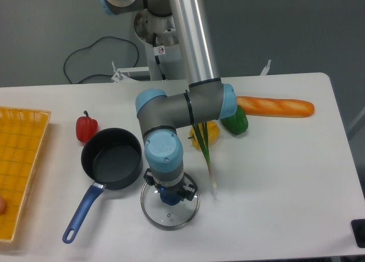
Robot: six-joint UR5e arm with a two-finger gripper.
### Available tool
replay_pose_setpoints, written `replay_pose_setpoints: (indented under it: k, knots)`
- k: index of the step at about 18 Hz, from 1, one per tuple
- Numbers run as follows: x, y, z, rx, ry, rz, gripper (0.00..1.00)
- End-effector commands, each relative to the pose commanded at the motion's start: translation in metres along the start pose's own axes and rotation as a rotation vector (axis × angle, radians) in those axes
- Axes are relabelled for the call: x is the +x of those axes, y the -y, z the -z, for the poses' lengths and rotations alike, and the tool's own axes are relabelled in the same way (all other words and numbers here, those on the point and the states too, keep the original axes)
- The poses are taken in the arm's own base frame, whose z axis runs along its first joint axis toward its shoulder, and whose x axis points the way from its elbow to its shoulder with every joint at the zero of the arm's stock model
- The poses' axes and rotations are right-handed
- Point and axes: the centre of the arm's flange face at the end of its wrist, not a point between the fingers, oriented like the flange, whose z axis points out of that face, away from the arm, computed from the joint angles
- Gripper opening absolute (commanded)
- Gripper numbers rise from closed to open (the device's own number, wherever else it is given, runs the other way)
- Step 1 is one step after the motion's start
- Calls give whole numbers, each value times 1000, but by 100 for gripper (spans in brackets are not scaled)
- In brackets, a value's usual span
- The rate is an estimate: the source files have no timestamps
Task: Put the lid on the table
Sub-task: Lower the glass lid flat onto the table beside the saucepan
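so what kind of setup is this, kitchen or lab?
Most likely a robotics lab bench, not a kitchen: an industrial arm with its pincer over a glass lid on a bare white table, toy-like food such as a baguette laid out, and cabling along a plain grey wall behind.

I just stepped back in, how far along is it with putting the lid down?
Nearly done. The lid is off the saucepan and looks to lie on the table beside it. The gripper sits at its knob; whether it grips is hidden. What's left: let go and lift away.
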Motion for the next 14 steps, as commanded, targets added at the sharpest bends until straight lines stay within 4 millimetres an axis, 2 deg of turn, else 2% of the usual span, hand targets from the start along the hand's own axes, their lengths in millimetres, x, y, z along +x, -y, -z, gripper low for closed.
replay_pose_setpoints:
  k: [11,14]
  knots:
    - [0,0,-5,-7,-3,0,64]
    - [0,0,-6,-8,-4,-2,69]
